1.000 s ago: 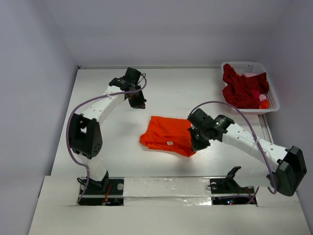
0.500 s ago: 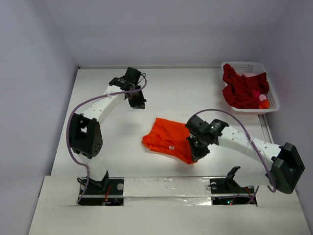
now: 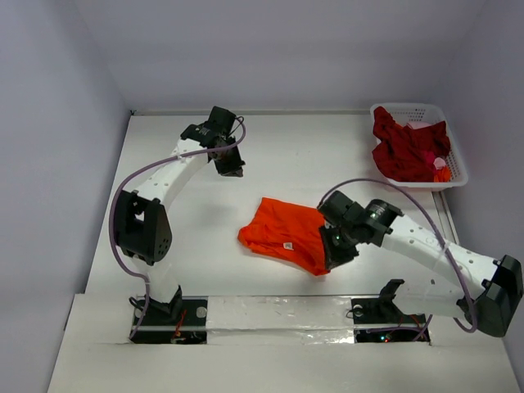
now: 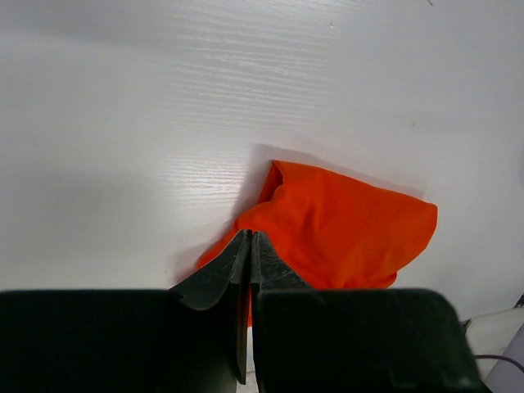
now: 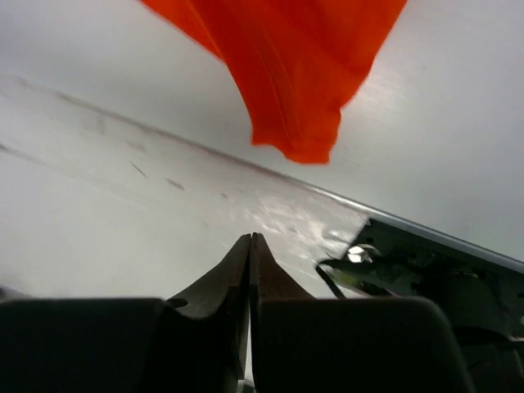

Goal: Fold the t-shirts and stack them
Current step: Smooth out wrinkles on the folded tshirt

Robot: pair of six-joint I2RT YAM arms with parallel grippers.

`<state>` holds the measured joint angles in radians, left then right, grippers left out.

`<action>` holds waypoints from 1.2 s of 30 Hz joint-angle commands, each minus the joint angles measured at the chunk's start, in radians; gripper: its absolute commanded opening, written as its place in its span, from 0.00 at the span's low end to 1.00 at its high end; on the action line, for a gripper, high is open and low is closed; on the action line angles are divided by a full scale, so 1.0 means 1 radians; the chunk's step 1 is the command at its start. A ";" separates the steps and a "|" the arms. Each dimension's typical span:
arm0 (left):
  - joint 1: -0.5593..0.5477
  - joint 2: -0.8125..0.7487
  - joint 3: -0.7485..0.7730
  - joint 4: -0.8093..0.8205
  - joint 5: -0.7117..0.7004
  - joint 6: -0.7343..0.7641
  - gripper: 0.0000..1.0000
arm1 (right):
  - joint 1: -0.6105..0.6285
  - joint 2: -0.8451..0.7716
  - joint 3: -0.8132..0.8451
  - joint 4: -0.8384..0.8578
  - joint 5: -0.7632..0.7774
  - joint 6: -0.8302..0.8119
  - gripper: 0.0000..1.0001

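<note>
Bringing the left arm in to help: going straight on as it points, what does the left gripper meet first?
Probably the near edge of the orange t-shirt: the left gripper lines up with it, nothing between. Depth is unclear; it might touch the table first.

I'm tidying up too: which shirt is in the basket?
The dark crimson cloth t-shirt, bunched in the white plastic lattice basket; the bright orange cloth t-shirt lies out on the table.
</note>
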<state>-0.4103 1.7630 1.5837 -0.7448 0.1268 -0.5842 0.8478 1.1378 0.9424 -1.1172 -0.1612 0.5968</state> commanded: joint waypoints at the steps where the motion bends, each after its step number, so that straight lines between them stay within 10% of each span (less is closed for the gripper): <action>1: 0.007 0.000 0.030 -0.018 0.000 0.009 0.00 | 0.010 0.061 0.137 0.032 0.147 0.032 0.00; 19: -0.038 -0.089 -0.157 0.157 0.132 -0.042 0.00 | -0.119 0.615 0.286 0.447 0.169 0.043 0.00; 36: -0.056 -0.083 -0.110 0.119 0.097 -0.028 0.00 | -0.176 0.491 0.341 0.353 0.152 0.003 0.00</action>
<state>-0.4587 1.6844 1.4315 -0.6239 0.2241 -0.6178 0.6643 1.6794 1.2369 -0.7460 -0.0437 0.6144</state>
